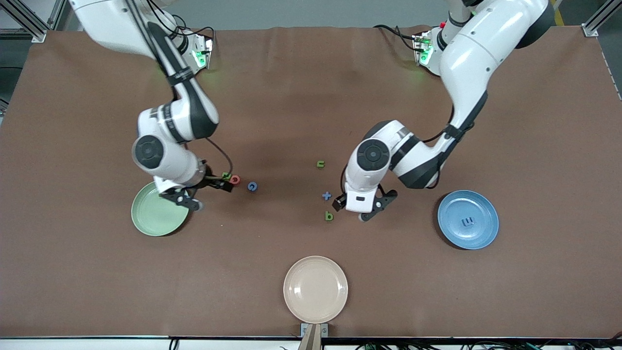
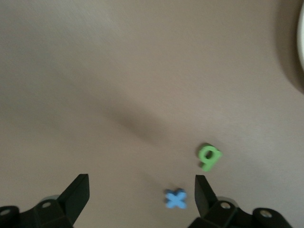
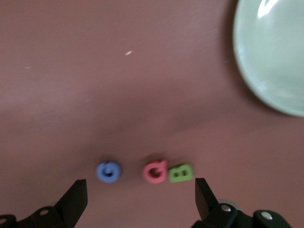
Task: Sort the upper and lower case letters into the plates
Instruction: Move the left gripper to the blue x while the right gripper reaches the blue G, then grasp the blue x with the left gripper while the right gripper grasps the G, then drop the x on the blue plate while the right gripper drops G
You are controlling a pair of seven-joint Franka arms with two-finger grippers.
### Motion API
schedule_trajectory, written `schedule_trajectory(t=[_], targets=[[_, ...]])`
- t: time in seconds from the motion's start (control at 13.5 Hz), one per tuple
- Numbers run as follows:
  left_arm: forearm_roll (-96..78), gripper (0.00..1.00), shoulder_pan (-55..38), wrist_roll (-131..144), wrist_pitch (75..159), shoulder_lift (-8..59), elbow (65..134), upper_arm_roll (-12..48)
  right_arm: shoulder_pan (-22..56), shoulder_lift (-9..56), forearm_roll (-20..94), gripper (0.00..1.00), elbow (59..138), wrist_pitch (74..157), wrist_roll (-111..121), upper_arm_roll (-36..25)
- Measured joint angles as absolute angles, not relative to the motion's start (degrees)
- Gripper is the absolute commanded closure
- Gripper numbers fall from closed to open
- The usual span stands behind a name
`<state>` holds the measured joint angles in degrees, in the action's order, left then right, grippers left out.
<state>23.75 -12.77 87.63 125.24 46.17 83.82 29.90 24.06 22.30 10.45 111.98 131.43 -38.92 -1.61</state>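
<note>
- Currently, three capitals lie in a row on the brown table (image 1: 311, 97): green B (image 1: 226, 175), red Q (image 1: 235, 180) and blue G (image 1: 252, 186). B and Q touch; G sits slightly apart.
- Pale green plate (image 1: 158, 214) lies near this row, nearer the front camera, toward the right arm's end; no letters show in its visible part.
- Right gripper (image 1: 214, 187) hangs well above the table beside the row, by the plate's rim. Its fingers (image 3: 76, 199) are spread wide and hold nothing.
- Blue t (image 1: 326, 196) and green b (image 1: 329, 216) lie mid-table, b nearer the camera; green n (image 1: 320, 164) lies farther back.
- Left gripper (image 1: 357, 206) hangs just beside t and b. Its fingers (image 2: 78, 192) are spread wide and empty.
- Blue plate (image 1: 468, 219) lies toward the left arm's end with blue m (image 1: 467, 222) in it.
- Cream-beige plate (image 1: 315, 289) lies nearest the camera, unloaded.
</note>
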Motion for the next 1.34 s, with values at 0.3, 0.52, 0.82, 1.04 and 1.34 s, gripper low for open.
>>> schedule_trajectory(t=[0.3, 0.52, 0.82, 1.04, 1.34], targets=[[23.7, 0.14, -22.2, 96.0, 127.7, 50.4, 78.9, 23.6, 29.6, 26.5, 10.5, 0.12, 112.4, 139.2, -45.2, -1.7], [23.8, 0.24, -25.6, 99.5, 129.5, 53.6, 76.6, 22.1, 30.8, 30.2, 10.5, 0.19, 112.4, 142.6, -46.2, -1.7], [23.8, 0.41, -26.8, 100.2, 129.6, 55.3, 76.3, 20.9, 31.4, 32.0, 10.5, 0.32, 112.4, 143.9, -46.3, -1.8], [23.7, 0.69, -26.8, 100.2, 129.3, 55.3, 76.0, 20.9, 32.0, 33.2, 10.5, 0.57, 112.4, 145.1, -46.3, -1.9], [23.7, 0.99, -26.8, 100.2, 128.2, 55.2, 75.4, 20.8, 32.1, 32.8, 10.5, 0.97, 112.1, 145.1, -46.4, -2.0]])
